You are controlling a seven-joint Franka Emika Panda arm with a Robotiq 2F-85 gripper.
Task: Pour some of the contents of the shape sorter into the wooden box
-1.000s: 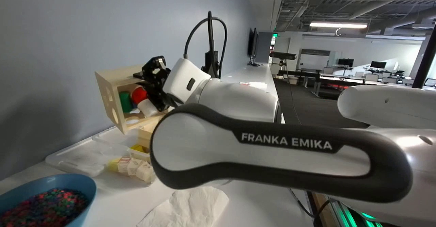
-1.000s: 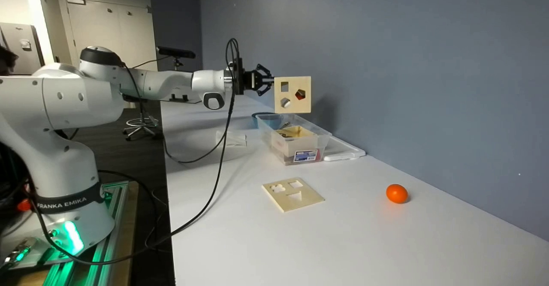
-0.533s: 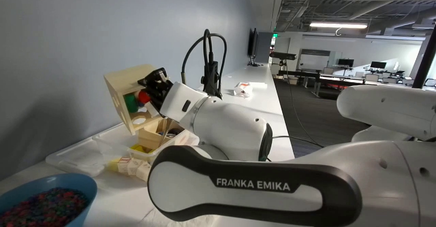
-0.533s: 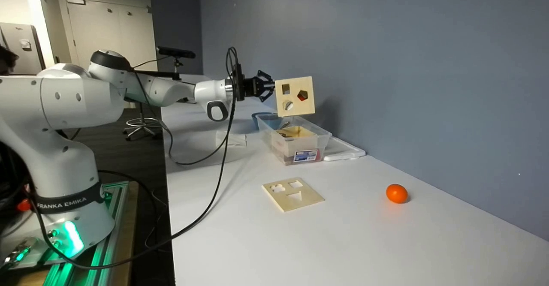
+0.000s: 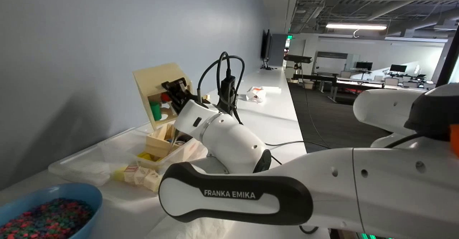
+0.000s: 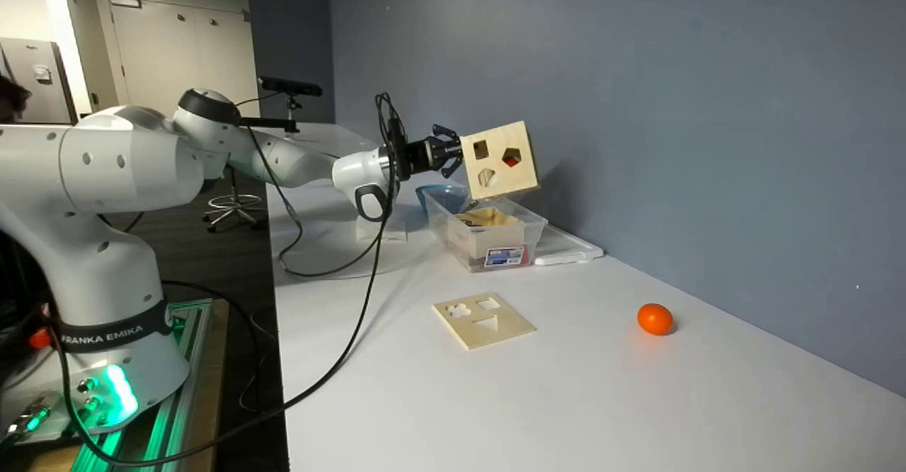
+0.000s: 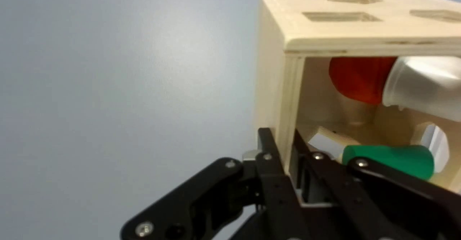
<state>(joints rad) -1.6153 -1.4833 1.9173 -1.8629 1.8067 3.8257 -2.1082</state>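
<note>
Fingers (image 7: 275, 189) pinch tilted plywood shape sorter (image 6: 498, 166); smooth green cylinder (image 7: 399, 161) inside.

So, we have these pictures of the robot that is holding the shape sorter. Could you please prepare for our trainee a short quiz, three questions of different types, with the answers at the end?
1. True or false: the gripper holds the shape sorter by one of its sides.

2. Which of these is inside the clear plastic bin?
A) the orange ball
B) the wooden box
C) the blue bowl

3. How many cut-out holes show in the flat wooden panel lying on the table?

Key: 1. True. 2. B. 3. Three.
</note>
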